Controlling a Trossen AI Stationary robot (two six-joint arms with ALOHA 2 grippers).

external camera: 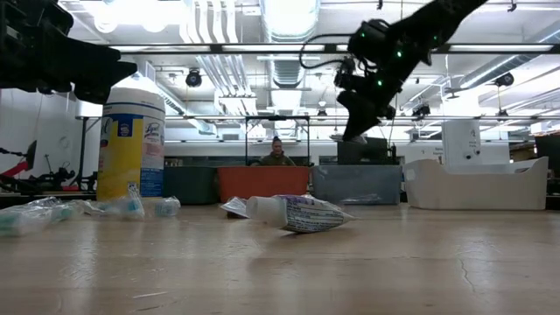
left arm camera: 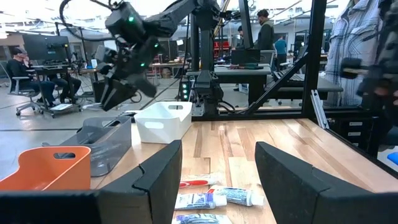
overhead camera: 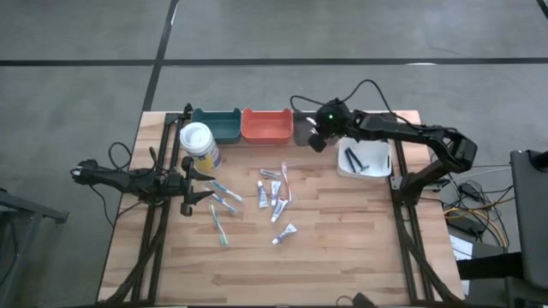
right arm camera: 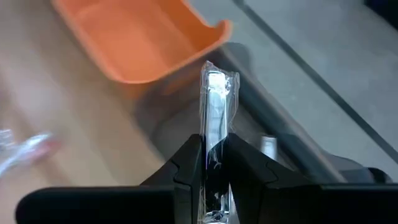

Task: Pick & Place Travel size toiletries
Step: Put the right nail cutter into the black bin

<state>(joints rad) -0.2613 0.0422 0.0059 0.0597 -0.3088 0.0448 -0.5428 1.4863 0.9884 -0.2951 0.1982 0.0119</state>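
Several small toiletries lie on the wooden table: white tubes with blue marks (overhead camera: 265, 193), one of them the tube (external camera: 302, 213) lying on its side, teal toothbrushes (overhead camera: 224, 192) and a pink toothbrush (overhead camera: 285, 181). My right gripper (overhead camera: 317, 139) hangs above the grey bin (external camera: 359, 184), shut on a thin, clear-wrapped silvery item (right arm camera: 216, 93). My left gripper (overhead camera: 204, 186) stays raised at the table's left, open, pointing toward the toiletries. In the left wrist view the tubes (left arm camera: 214, 198) lie ahead between its fingers, untouched. My right gripper (right arm camera: 213, 146) pinches the wrapped item between its two fingers, near the item's lower end (right arm camera: 214, 134). The item lies along the fingers and sticks out well past their tips. It is lifted clear, above the grey bin's edge beside the orange bin (right arm camera: 143, 43).
Teal bin (overhead camera: 216, 125), orange bin (overhead camera: 266, 125) and grey bin stand in a row at the far edge. A white bin (overhead camera: 364, 160) on the right holds dark stick-like pieces. A wipes canister (overhead camera: 199, 145) stands near my left gripper. People show in the room beyond.
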